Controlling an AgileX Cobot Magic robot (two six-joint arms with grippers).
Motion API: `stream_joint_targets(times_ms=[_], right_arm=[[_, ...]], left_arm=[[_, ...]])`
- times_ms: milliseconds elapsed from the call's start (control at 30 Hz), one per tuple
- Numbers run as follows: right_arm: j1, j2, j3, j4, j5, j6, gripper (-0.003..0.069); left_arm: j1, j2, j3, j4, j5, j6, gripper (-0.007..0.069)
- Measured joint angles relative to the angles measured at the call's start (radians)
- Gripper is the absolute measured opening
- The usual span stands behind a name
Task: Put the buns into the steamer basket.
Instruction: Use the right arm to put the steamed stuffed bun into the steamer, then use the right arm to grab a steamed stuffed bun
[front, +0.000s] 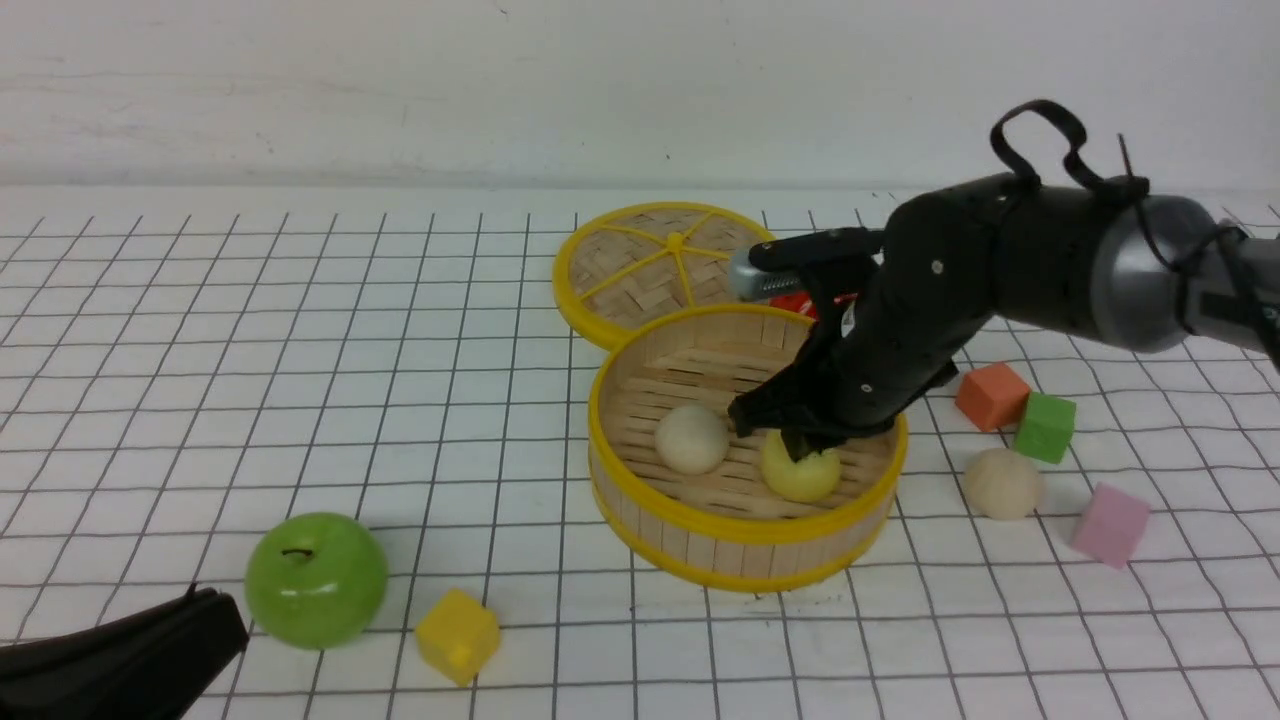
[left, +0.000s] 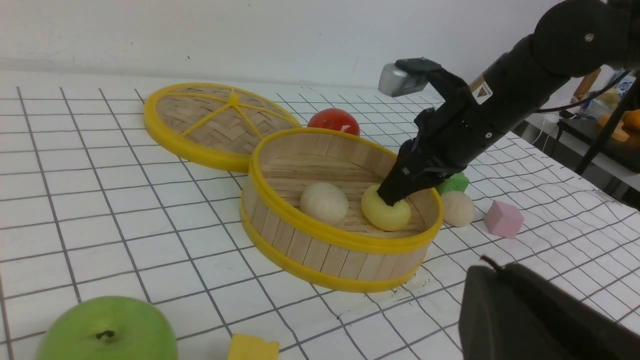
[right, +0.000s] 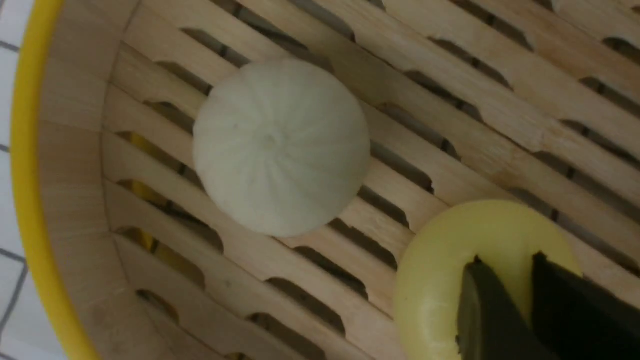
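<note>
White wall (front: 400, 90) – black-gridded white tabletop (front: 200, 400)

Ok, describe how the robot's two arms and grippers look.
The right arm is matte black with a grey metallic joint, looped black cables, a silver camera block and a small warning sticker. Its right gripper has black tapered fingers. The left gripper shows only as a black shape.

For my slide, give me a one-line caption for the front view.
Right tool setting a yellow bun beside a white bun in the steamer basket; a third bun waits outside.
</note>
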Motion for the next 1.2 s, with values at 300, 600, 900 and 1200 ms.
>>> stream_joint_targets(times_ms=[300,600,900,1200], right_arm=[[0.0,-0.109,-0.041,-0.019,0.078,0.063,0.0428],[-0.152,-0.182,0.068,-0.181,0.21,0.185,0.0362],[-0.287,-0.117,0.131,-0.054,0.045,0.154,0.0304],[-0.29,-0.051,0.131,-0.053,-0.008,0.131,0.0304]], left_arm=[[0.0,0.0,0.0,0.0,0.0,0.0,0.002],[0.0,0.0,0.0,0.0,-0.011,0.0,0.0029],[0.0,0.0,0.0,0.0,-0.017,-0.001,0.0037],[0.0,0.0,0.0,0.0,-0.017,-0.002,0.0041]])
